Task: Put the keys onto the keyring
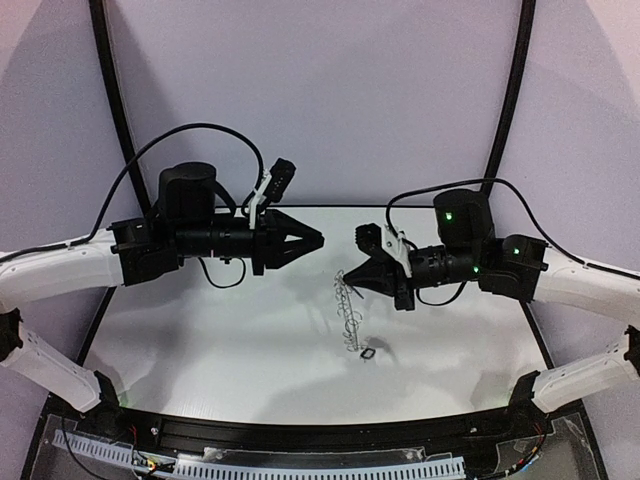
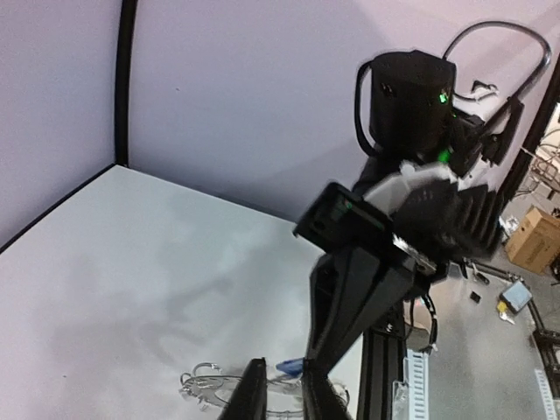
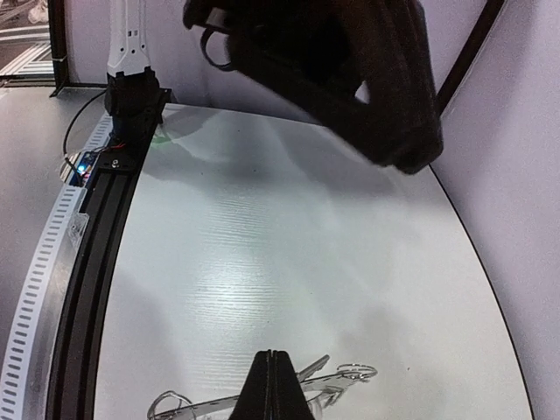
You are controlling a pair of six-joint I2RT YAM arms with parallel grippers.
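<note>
Grey keyring [image 1: 349,310] hangs edge-on right of the desk's [image 1: 200,340] centre, pinched by the right gripper [image 1: 348,279], black tag [image 1: 367,352] at its near end. From the left wrist, the left gripper [image 2: 286,395] stands slightly parted, with the blue tag [image 2: 289,366] beyond it. From the right wrist, the jaws are together on the ring. Whether either key is clipped on, I can't tell.

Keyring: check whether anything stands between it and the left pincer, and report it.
Nothing visible does. The left pincer hangs open to the left of the keyring, with only table showing in the gap. The right pincer grips the ring's top from the other side.
</note>
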